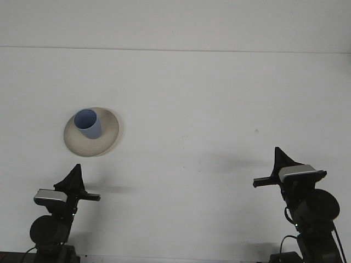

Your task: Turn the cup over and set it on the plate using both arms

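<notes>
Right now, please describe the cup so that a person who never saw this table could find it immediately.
Look at the white table, on its left half, ahead of the left gripper. There lies a round beige plate, and the cup stands on it with its opening up. It is the only blue thing in view.
</notes>
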`<state>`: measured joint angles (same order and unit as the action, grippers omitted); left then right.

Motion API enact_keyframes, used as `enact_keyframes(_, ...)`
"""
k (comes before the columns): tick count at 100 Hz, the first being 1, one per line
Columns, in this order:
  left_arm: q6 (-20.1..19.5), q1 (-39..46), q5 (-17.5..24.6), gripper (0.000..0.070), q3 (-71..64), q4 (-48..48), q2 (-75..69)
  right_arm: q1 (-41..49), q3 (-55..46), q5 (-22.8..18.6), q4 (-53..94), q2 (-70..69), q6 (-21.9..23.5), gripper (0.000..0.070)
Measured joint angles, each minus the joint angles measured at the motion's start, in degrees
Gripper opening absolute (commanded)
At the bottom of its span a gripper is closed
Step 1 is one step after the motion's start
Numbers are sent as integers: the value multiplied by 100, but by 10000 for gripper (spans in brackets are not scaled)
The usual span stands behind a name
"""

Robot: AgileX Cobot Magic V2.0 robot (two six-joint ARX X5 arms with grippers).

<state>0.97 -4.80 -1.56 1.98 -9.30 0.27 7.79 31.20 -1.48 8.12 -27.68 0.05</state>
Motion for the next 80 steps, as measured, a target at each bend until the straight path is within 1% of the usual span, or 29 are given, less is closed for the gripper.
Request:
enact_keyframes(24,0,0,0,6,0,-2,0,-188,-754,0,-448,907,-2,1)
enact_keyframes(65,2,0,0,6,0,-2,0,-374,-2028,0,-479,2695,0,1)
enact_keyframes(80,2,0,0,6,0,2,0,-374,-2256,0,-669,2758,0,1)
